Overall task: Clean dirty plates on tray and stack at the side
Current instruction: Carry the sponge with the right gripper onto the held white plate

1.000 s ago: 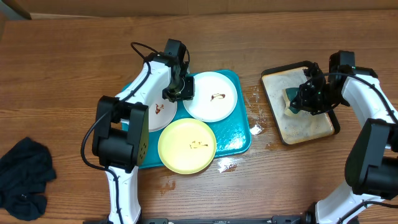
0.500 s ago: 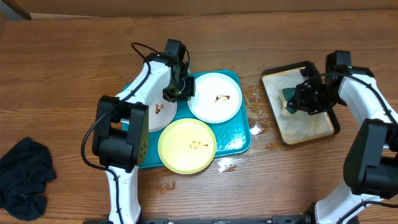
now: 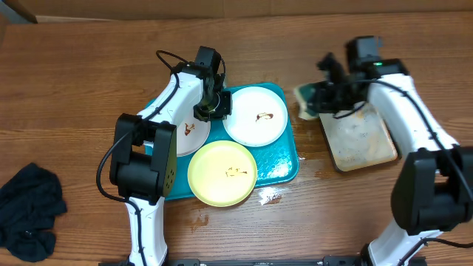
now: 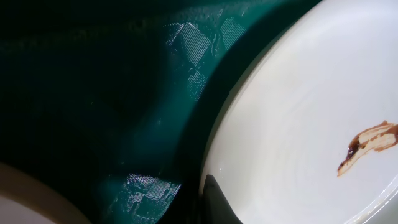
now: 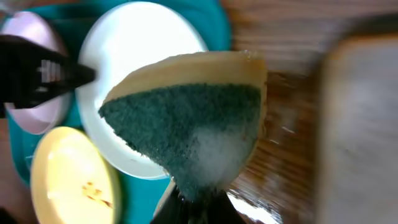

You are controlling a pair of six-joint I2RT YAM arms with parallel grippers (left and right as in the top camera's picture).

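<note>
The turquoise tray (image 3: 284, 164) holds three plates. My left gripper (image 3: 211, 109) is shut on the left rim of the white plate (image 3: 255, 118), which carries a brown smear. In the left wrist view one dark fingertip (image 4: 217, 202) lies on that plate's (image 4: 311, 106) edge above the tray (image 4: 124, 93). A second white plate (image 3: 186, 137) lies partly under the left arm. The yellow plate (image 3: 222, 174) sits at the front. My right gripper (image 3: 325, 94) is shut on a green-and-yellow sponge (image 3: 309, 100), held in the air just right of the tray. The sponge (image 5: 193, 124) covers the middle of the right wrist view.
The black-rimmed soapy tray (image 3: 358, 140) lies on the table at the right. Wet patches (image 3: 303, 154) mark the wood between the two trays and in front of the blue tray. A dark cloth (image 3: 29, 210) lies at the front left.
My left gripper closed on the white plate's rim, nudging it slightly right. The right arm lifted the sponge off the soapy tray and carried it left toward the blue tray.
</note>
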